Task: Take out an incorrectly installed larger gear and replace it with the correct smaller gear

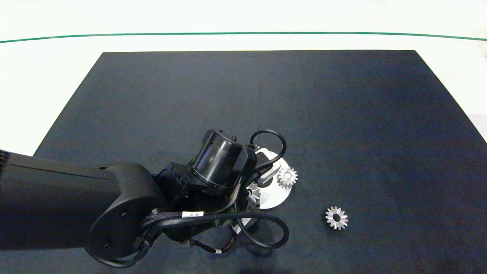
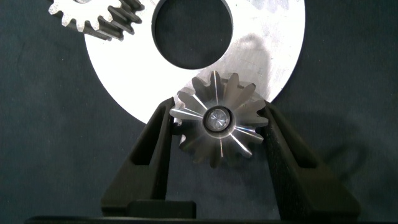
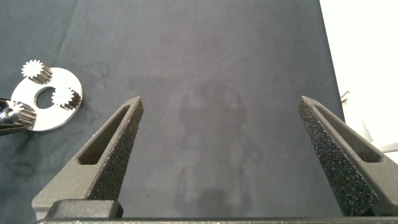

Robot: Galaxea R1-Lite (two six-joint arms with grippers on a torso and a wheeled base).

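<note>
The left gripper clasps the larger gear, silver with long splayed teeth, at the round metal plate's edge; the right gripper hangs spread wide over the dark mat; the smaller gear, short-toothed with a wide dark hole, lies to the plate's right

The left arm fills the lower left of the head view. It is big, smooth and black, with a rounded elbow shell that has small round screw holes. Next comes a shiny black drum-shaped wrist with tiny screws on its rim. Thick black cables loop around it, and one carries a small white label. In the left wrist view, the left jaws are two dark, flat, wedge-shaped fingers. In the right wrist view, the right fingers look grey, rough and foamy, each with a long slot.
</note>
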